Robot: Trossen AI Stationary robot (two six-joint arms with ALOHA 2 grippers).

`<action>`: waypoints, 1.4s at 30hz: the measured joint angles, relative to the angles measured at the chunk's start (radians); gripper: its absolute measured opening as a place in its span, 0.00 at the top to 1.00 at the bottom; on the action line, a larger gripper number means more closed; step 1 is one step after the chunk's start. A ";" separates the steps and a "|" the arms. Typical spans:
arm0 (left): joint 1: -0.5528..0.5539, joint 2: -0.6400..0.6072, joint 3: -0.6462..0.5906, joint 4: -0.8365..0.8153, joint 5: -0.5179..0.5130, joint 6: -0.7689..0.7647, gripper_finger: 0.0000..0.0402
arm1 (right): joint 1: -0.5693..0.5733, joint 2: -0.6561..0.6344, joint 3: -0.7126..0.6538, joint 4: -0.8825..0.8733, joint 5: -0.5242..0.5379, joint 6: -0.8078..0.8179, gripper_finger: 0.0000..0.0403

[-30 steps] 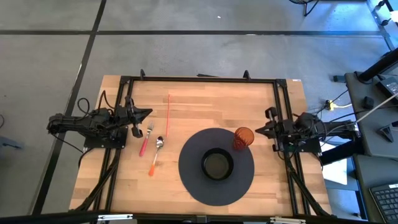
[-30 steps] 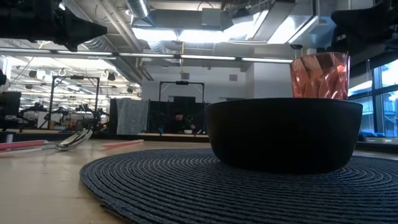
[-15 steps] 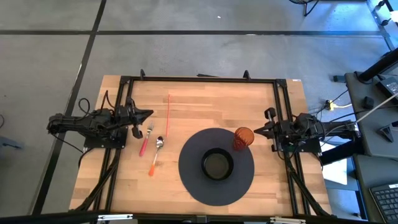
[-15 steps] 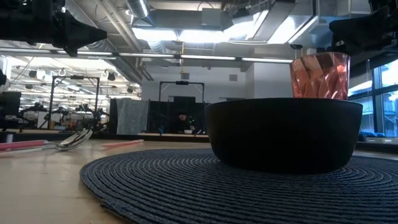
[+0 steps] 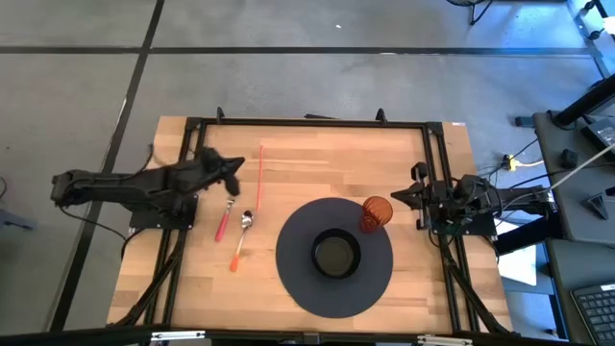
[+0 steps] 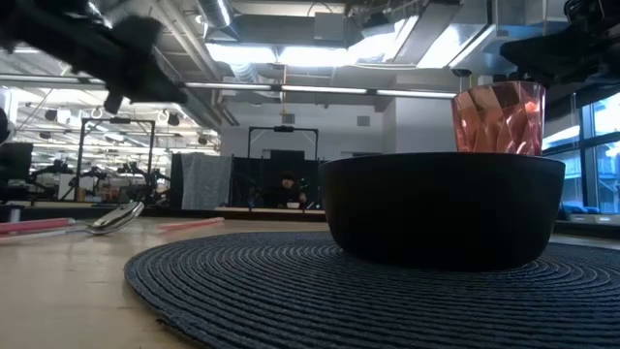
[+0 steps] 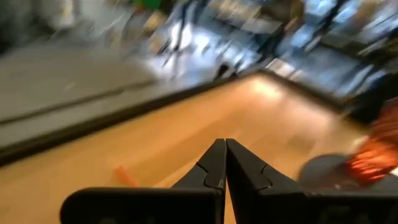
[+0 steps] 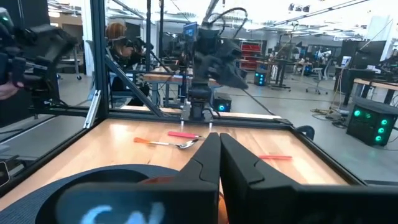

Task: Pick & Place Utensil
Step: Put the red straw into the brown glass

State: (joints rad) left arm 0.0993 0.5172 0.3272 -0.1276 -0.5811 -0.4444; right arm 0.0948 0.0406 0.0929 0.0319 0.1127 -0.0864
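L gripper (image 5: 233, 167) is up over the table's left-back part, fingers together w/ nothing between them, tip well above the table, behind the fork (image 5: 227, 213). Fork (pink handle) and spoon (image 5: 241, 240) (orange handle) lie side by side on the wood, left of the mat (image 5: 288, 279), apart but close.

Risks, as judgement: the two utensils sit so near each other that a descent a bit off could nudge the spoon or catch both. Both are flat, thin, so the fingers may scrape wood or slip off the handle; they need to open first. The red straw (image 5: 259, 173) lies just right of the gripper and could get swept.

Mid to right: dark round mat w/ black bowl (image 5: 336, 255) at center, orange cup (image 5: 376, 213) on the mat's right-back edge. R gripper (image 5: 402, 199) waits at the right rail, fingers together, close to the cup; a careless move could tip it.

Surface: light wood top in a black frame (image 5: 307, 122). Room: grey floor, open lab w/ ceiling lights, desks, a person (image 8: 118, 37) far behind.
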 joint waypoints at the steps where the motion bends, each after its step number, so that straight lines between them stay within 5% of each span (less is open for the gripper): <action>1: 0.027 0.070 0.039 -0.033 0.006 -0.016 0.99 | 0.000 0.000 0.000 0.000 0.000 0.000 0.99; 7: 0.192 0.520 0.284 -0.192 0.202 -0.055 0.99 | 0.000 0.000 0.000 0.000 0.000 0.002 0.99; 10: 0.240 0.713 0.390 -0.201 0.241 0.111 0.99 | 0.000 0.000 0.000 -0.004 -0.016 0.013 0.99; 17: 0.289 0.993 0.579 -0.319 0.355 0.152 0.99 | 0.000 0.000 0.000 -0.018 -0.065 0.013 0.99; 28: 0.380 1.075 0.621 -0.414 0.450 0.196 0.95 | 0.000 0.000 0.000 -0.023 -0.065 0.026 0.99; 42: 0.340 1.075 0.596 -0.502 0.532 0.164 0.68 | 0.000 0.000 0.000 -0.030 -0.064 0.040 0.99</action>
State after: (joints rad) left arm 0.4392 1.5921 0.9232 -0.6296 -0.0493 -0.2809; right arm 0.0948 0.0410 0.0933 0.0017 0.0483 -0.0463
